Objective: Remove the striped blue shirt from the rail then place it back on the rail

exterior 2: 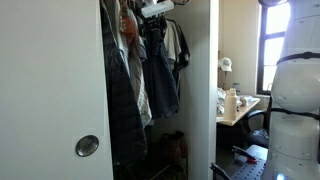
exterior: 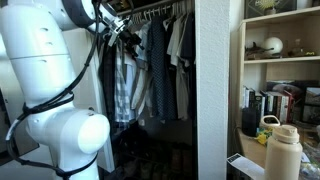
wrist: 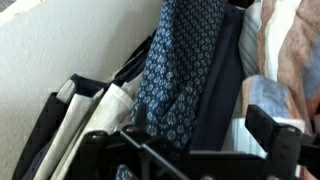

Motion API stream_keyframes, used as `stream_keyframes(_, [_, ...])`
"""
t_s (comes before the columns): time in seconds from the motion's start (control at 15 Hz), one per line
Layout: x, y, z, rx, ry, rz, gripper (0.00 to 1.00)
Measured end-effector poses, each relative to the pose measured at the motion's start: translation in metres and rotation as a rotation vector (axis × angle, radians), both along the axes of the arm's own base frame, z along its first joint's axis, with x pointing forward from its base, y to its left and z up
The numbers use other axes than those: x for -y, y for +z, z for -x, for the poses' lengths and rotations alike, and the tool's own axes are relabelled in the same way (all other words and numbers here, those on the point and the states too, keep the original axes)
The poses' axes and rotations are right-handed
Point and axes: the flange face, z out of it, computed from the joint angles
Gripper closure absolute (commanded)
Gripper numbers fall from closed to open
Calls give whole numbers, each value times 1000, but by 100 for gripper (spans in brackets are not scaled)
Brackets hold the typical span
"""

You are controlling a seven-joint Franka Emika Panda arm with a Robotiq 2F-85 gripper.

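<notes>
Hanging on the rail (exterior: 152,12), the striped blue shirt (exterior: 122,88) sits just below the gripper (exterior: 128,32), which we find at rail height. We note in the wrist view its fingers (wrist: 272,135) wide apart, holding nothing. Other clothes (exterior: 175,50) hang close beside the shirt on the same rail.

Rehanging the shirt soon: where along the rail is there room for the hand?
Free: no clear strip in view, right up to the closet wall. Crowded: everything from there to the hand, clothes hanging edge to edge.
</notes>
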Motion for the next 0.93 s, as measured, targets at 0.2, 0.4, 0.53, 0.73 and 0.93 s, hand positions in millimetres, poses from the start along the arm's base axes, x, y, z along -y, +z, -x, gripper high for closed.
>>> stream_keyframes(0.2, [-8,34,-11,86,19,6,0])
stream_keyframes(0.4, [-16,61,-24,167,36,18,0])
stream_keyframes(0.53, [-24,75,-32,210,49,23,0])
stream_keyframes(0.73, [-39,93,-38,273,74,34,0])
stream_keyframes(0.93, [-51,111,-38,317,108,43,0])
